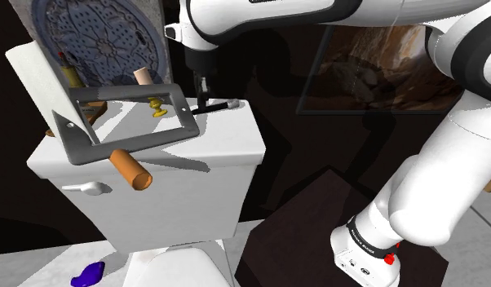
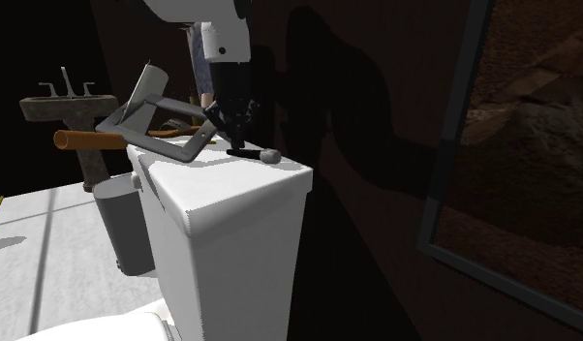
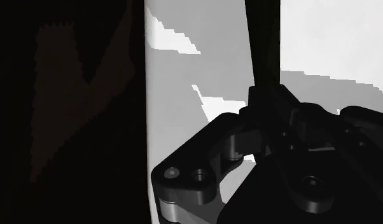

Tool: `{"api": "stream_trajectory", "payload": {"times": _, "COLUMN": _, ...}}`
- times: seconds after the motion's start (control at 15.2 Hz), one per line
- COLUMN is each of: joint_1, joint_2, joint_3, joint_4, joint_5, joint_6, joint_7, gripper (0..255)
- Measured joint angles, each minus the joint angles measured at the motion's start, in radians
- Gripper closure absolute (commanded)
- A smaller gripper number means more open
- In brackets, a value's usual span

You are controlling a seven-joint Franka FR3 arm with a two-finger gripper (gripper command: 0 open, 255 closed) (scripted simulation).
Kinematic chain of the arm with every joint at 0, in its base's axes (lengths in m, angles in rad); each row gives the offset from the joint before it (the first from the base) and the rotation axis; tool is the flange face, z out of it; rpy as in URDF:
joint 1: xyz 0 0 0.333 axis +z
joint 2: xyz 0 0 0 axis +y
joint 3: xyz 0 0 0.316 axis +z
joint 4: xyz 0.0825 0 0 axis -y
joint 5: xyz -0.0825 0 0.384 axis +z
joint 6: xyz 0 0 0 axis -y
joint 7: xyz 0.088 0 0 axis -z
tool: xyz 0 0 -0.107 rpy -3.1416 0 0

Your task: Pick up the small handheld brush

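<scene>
The small brush [image 1: 219,105] has a thin black handle and a grey head. It lies near the back edge of the white toilet tank lid [image 1: 227,145]. My black gripper [image 1: 201,96] comes straight down onto the handle end. In the second exterior view the gripper [image 2: 233,136] stands over the handle and the brush's [image 2: 257,153] grey head points away from it. In the wrist view the gripper [image 3: 263,118] is shut on the black handle [image 3: 259,44], which runs on past the fingers over the white lid [image 3: 330,38].
A grey rectangular frame [image 1: 126,91] leans on the lid close beside the gripper, with an orange cylinder [image 1: 131,171] sticking out under it. Small brass and tan items stand behind the frame. A sink [image 2: 62,105] and grey bin [image 2: 125,228] stand beyond the tank.
</scene>
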Motion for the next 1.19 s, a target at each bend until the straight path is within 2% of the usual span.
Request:
{"api": "stream_trajectory", "payload": {"times": 0.33, "joint_1": 0.001, "joint_2": 0.001, "joint_3": 0.001, "joint_4": 0.002, "joint_5": -0.002, "joint_6": 0.002, "joint_7": 0.002, "gripper": 255}}
{"api": "stream_trajectory", "payload": {"times": 0.4, "joint_1": 0.001, "joint_2": 0.0, "joint_3": 0.001, "joint_4": 0.003, "joint_5": -0.002, "joint_6": 0.002, "joint_7": 0.002, "gripper": 0}}
{"api": "stream_trajectory", "payload": {"times": 0.53, "joint_1": -0.002, "joint_2": -0.001, "joint_3": -0.001, "joint_4": 0.009, "joint_5": -0.006, "joint_6": -0.019, "joint_7": -0.018, "gripper": 0}}
{"api": "stream_trajectory", "payload": {"times": 0.73, "joint_1": -0.015, "joint_2": -0.001, "joint_3": -0.008, "joint_4": 0.062, "joint_5": -0.034, "joint_6": -0.143, "joint_7": -0.128, "gripper": 0}}
{"api": "stream_trajectory", "payload": {"times": 0.79, "joint_1": -0.016, "joint_2": 0.001, "joint_3": -0.009, "joint_4": 0.065, "joint_5": -0.04, "joint_6": -0.156, "joint_7": -0.144, "gripper": 0}}
{"api": "stream_trajectory", "payload": {"times": 1.19, "joint_1": -0.02, "joint_2": 0.007, "joint_3": -0.011, "joint_4": 0.004, "joint_5": -0.048, "joint_6": -0.103, "joint_7": -0.158, "gripper": 0}}
